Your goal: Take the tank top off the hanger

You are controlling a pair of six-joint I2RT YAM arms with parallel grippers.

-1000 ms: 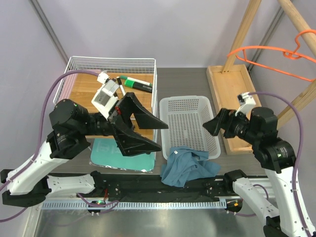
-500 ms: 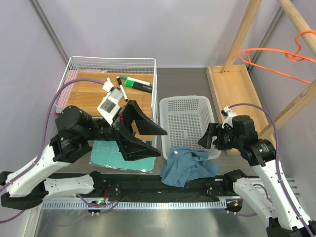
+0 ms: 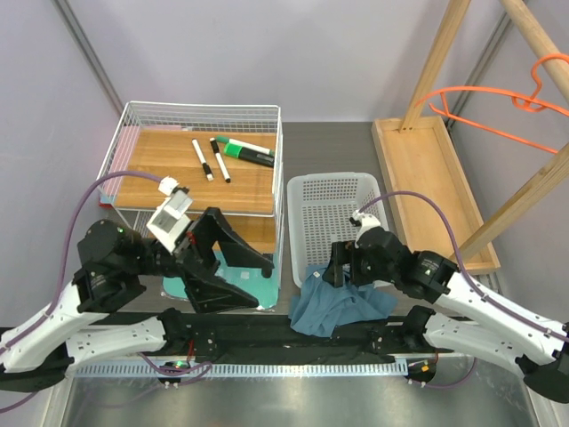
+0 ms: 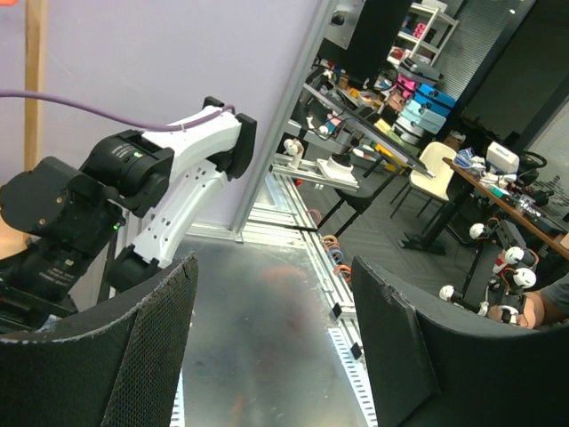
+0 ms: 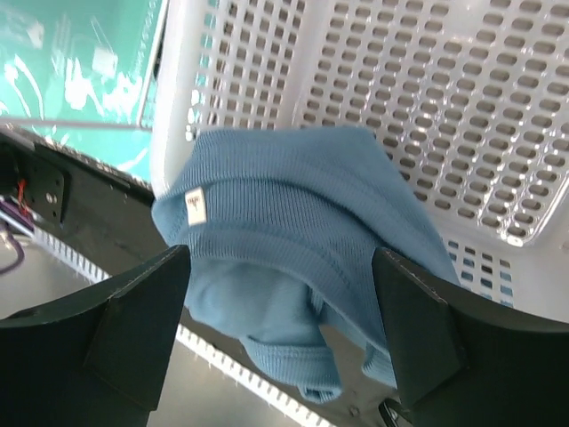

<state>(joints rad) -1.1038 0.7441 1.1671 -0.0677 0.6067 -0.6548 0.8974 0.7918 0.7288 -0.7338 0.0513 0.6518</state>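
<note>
The teal-blue tank top [image 3: 338, 300] lies crumpled over the near rim of the white basket [image 3: 333, 189] and onto the black front rail. It lies in the middle of the right wrist view [image 5: 293, 240]. The orange hanger [image 3: 498, 111] hangs bare on the wooden rack at the upper right. My right gripper [image 3: 336, 267] is open just above the tank top, a finger on each side of it [image 5: 280, 356], not touching. My left gripper [image 3: 233, 271] is open and empty over the mint-green mat, pointing to the right.
A wire basket [image 3: 200, 116] at the back left holds a wooden board with markers. The mint-green mat [image 3: 253, 265] lies under the left gripper. A wooden tray [image 3: 427, 178] and rack posts stand at the right.
My right gripper has dropped and swung left from beside the wooden tray to just over the tank top. My left arm has pulled back and lowered toward the front left.
</note>
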